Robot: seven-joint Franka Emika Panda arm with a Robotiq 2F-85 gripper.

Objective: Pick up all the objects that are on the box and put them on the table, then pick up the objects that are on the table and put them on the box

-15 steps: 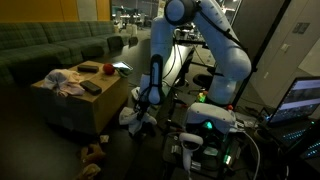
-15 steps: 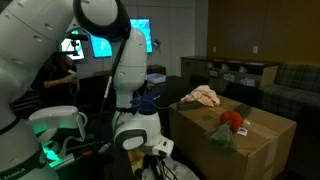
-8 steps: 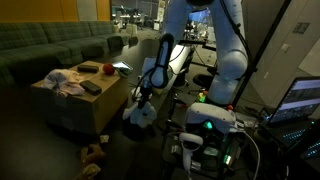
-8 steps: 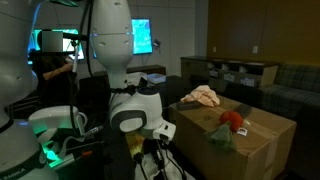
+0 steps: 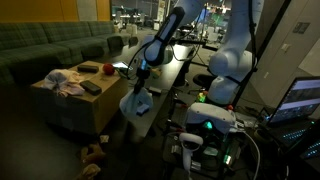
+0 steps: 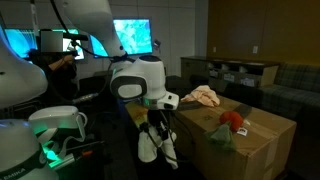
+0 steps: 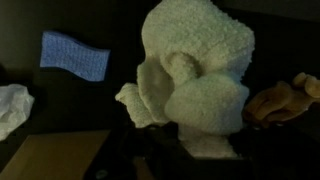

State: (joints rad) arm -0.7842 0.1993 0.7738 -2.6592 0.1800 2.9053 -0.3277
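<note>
While the white plush toy (image 5: 136,104) hangs from my pincer (image 5: 139,87), the cardboard box (image 5: 60,110) stands to its left in an exterior view. The box's top surface carries a pale crumpled cloth (image 5: 68,82), a dark flat object (image 5: 91,87) and a small red object (image 5: 107,69). Low by the box's near corner a tan plush (image 5: 93,152) lies on the table. The toy dangles just off the box's right side, beside its wall and below the top, clear of the table and touching neither box nor surface. My pincer sits directly above it, clenched on the toy's upper part, and the rest droops beneath the fingers.

In an exterior view from across the scene, my pincer (image 6: 159,113) and the toy (image 6: 150,150) come first on the left, close beside the box (image 6: 255,150). Further right on the surface lie the cloth (image 6: 205,96), then a green item (image 6: 221,137) with the red object (image 6: 232,118) just behind it.

In the wrist view the toy (image 7: 195,80) fills the middle, and the tan plush (image 7: 278,100) shows at the right edge. My fingers are dark under the toy, and the jaws stand only slightly open.
</note>
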